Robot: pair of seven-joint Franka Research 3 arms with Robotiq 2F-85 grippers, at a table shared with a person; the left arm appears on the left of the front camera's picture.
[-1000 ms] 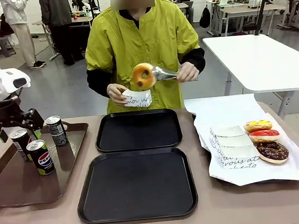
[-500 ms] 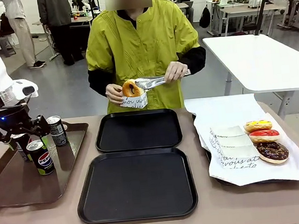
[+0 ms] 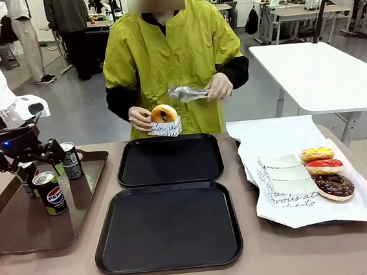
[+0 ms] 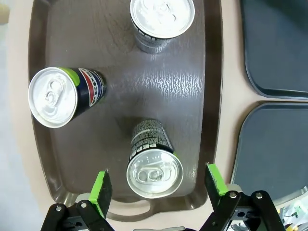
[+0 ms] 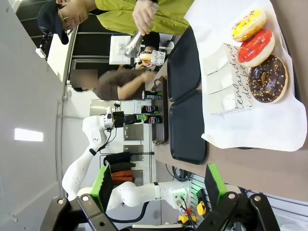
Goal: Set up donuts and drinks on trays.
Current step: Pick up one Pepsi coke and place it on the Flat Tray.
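Three Pepsi cans stand on a glossy brown tray (image 3: 10, 226). My left gripper (image 3: 26, 162) hangs open just above the nearest one (image 3: 26, 180). In the left wrist view that can (image 4: 154, 171) sits between the spread green pads (image 4: 101, 190) of the left gripper (image 4: 158, 186), untouched. Two black trays (image 3: 171, 177) (image 3: 171, 261) lie mid-table. The person holds a plain donut (image 3: 164, 114) in a white sleeve over the far tray. Yellow (image 3: 317, 154), red (image 3: 324, 165) and chocolate (image 3: 334, 187) donuts lie on white paper. My right gripper (image 5: 158, 185) is open on nothing.
The person's other hand holds metal tongs (image 3: 189, 93) beside the donut. Folded paper sleeves (image 3: 285, 180) lie left of the three donuts. Two more cans (image 4: 60, 96) (image 4: 162, 21) stand farther along the brown tray. A white table (image 3: 327, 72) stands at the back right.
The person lowered the donut from the tongs into the paper sleeve and pulled the tongs away. My left gripper moved right and down over the cans, staying open.
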